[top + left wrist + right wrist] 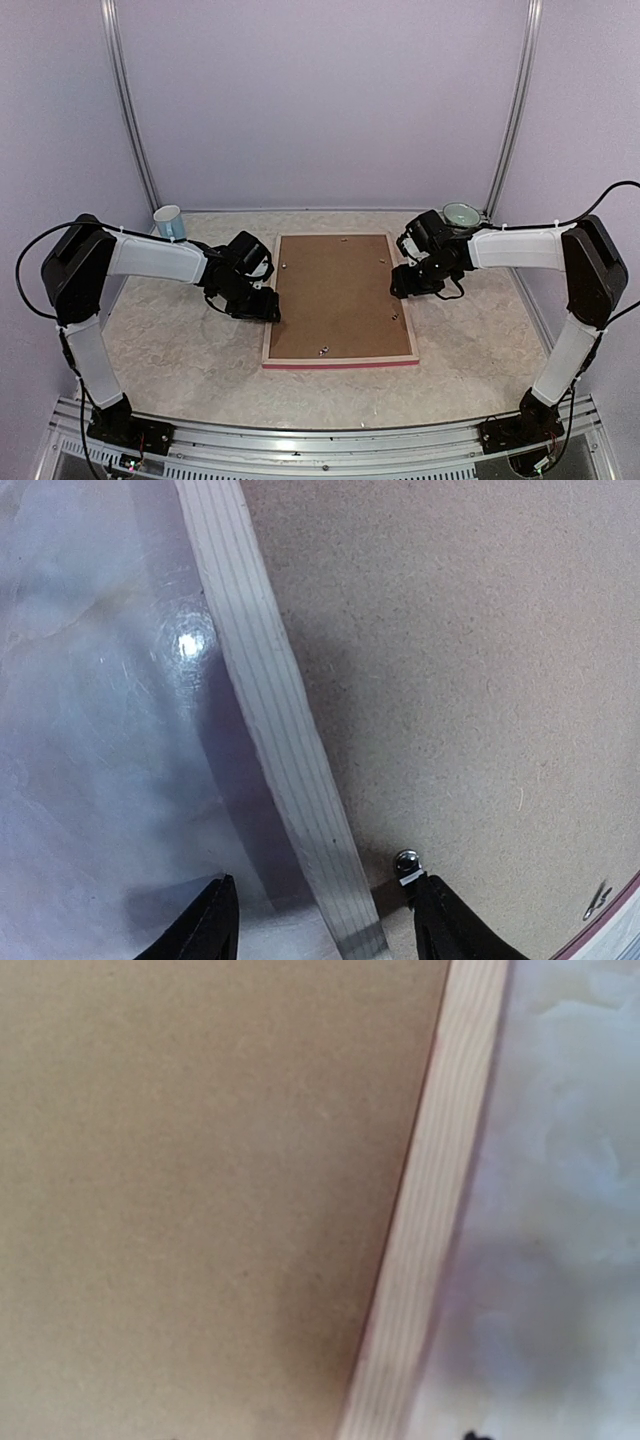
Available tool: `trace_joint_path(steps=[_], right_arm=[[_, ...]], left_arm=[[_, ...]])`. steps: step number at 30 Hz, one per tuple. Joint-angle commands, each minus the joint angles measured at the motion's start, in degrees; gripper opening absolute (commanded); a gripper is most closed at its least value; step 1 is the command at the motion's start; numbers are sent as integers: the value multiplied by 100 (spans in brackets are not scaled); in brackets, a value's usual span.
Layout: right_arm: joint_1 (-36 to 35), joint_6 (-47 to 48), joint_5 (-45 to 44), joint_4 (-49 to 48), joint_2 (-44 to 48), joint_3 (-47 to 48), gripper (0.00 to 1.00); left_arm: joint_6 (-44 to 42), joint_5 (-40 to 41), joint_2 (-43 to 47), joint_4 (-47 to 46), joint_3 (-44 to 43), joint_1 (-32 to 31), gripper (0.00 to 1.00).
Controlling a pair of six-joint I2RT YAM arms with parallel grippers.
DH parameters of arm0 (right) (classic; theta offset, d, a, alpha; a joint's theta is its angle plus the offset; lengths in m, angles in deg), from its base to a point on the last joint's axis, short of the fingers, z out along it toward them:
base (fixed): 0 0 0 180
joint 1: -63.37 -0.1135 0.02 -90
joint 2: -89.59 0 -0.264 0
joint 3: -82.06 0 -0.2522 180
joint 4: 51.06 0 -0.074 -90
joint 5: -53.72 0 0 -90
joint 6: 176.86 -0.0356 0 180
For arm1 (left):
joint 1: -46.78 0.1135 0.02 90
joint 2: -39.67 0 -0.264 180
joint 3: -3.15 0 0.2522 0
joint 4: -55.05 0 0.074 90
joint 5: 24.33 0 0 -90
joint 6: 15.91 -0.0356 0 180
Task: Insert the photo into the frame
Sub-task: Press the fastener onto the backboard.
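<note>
Frame [265, 680] rail sits inside left gripper's [327, 900] open jaws.

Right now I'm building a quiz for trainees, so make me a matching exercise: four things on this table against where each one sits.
Things:
1 frame
2 backing board
3 cup
4 round dish

Places:
A back left corner
B inside the frame
C back right corner
D face down, mid-table

Pairs: 1-D, 2-B, 3-A, 4-C
</note>
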Motion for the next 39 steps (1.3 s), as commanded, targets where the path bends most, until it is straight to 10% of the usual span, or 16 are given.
trace_joint_path(steps=[1, 39], right_arm=[[-49, 21, -81, 58, 115, 93, 60], [-49, -61, 58, -71, 112, 18, 60]], left_arm=[[18, -103, -25, 229, -38, 5, 60], [85, -167, 212, 59, -136, -109, 65]])
